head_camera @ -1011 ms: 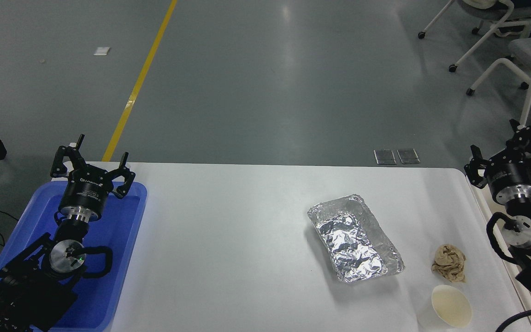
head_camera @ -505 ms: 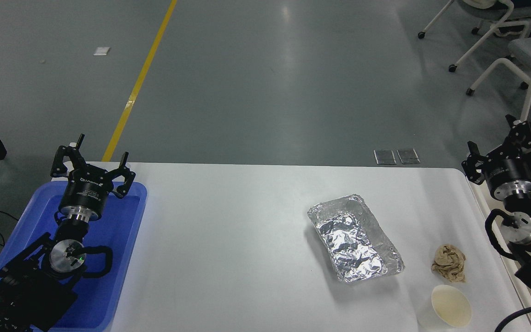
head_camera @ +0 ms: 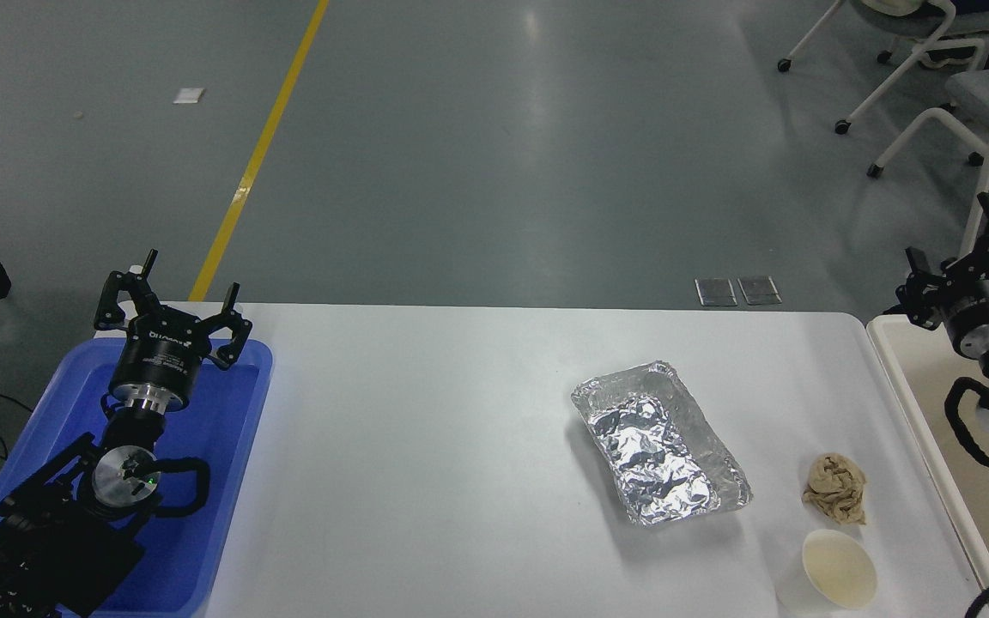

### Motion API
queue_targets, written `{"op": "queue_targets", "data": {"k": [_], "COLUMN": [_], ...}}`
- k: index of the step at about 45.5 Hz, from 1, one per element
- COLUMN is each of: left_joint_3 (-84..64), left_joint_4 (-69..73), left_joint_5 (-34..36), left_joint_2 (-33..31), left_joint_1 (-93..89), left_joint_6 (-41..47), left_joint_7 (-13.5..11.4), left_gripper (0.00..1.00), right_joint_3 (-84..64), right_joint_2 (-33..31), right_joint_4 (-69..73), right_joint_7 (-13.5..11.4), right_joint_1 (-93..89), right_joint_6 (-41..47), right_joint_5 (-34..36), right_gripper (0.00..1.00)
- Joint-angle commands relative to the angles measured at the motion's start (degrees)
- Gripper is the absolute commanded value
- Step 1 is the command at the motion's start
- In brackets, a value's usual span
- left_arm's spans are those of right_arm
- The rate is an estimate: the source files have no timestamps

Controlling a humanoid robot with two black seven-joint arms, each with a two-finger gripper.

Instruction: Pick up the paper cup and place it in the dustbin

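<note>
The small white paper cup (head_camera: pixel 839 568) stands upright near the table's front right corner, its cream inside facing up. Off the table's right edge stands the cream-beige dustbin (head_camera: pixel 898 371), only partly in view. My right gripper (head_camera: pixel 960 243) hangs open above the dustbin's far end, well behind and to the right of the cup, with nothing between its fingers. At the lower left my left gripper (head_camera: pixel 170 281) is parked open over the blue tray.
A crinkled silver foil tray (head_camera: pixel 659 442) lies right of the table's middle. A crumpled tan paper wad (head_camera: pixel 837 488) sits just behind the cup. The blue plastic tray (head_camera: pixel 228 429) fills the left end. White office chairs (head_camera: pixel 932 51) stand on the floor at the far right.
My right arm has swung to the right and a little away, off the table's edge and over the dustbin. The cup, wad, foil tray and left arm have stayed put.
</note>
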Motion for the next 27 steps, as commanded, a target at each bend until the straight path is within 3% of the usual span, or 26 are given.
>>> {"op": "queue_targets", "data": {"k": [1,7,12,18,27], "left_joint_3": [0.00,0.00,0.00,0.00,0.00], "left_joint_4": [0.00,0.00,0.00,0.00,0.00], "left_joint_5": [-0.01,-0.01,-0.01,-0.01,-0.01], "left_joint_2": [0.00,0.00,0.00,0.00,0.00], "left_joint_1": [-0.01,-0.01,-0.01,-0.01,-0.01], "left_joint_6": [0.00,0.00,0.00,0.00,0.00], "left_joint_7": [-0.01,-0.01,-0.01,-0.01,-0.01], "left_gripper": [1.00,1.00,1.00,1.00,1.00], "right_joint_3": [-17.91,-35.31,-49.37,-65.63,-84.71], "right_joint_2": [-8.96,-14.59,-17.23,-16.88,-12.84], "right_joint_4": [2.87,8.67,12.36,13.51,16.93], "right_joint_7": [-0.24,-1.21,-4.10,-8.15,-10.09], "right_joint_1": [9.03,20.36,30.99,43.39,55.87], "right_joint_6": [0.06,0.32,1.20,5.06,9.28], "right_joint_5": [0.00,0.00,-0.43,-2.98,-9.48], "right_gripper": [1.00,1.00,1.00,1.00,1.00]}}
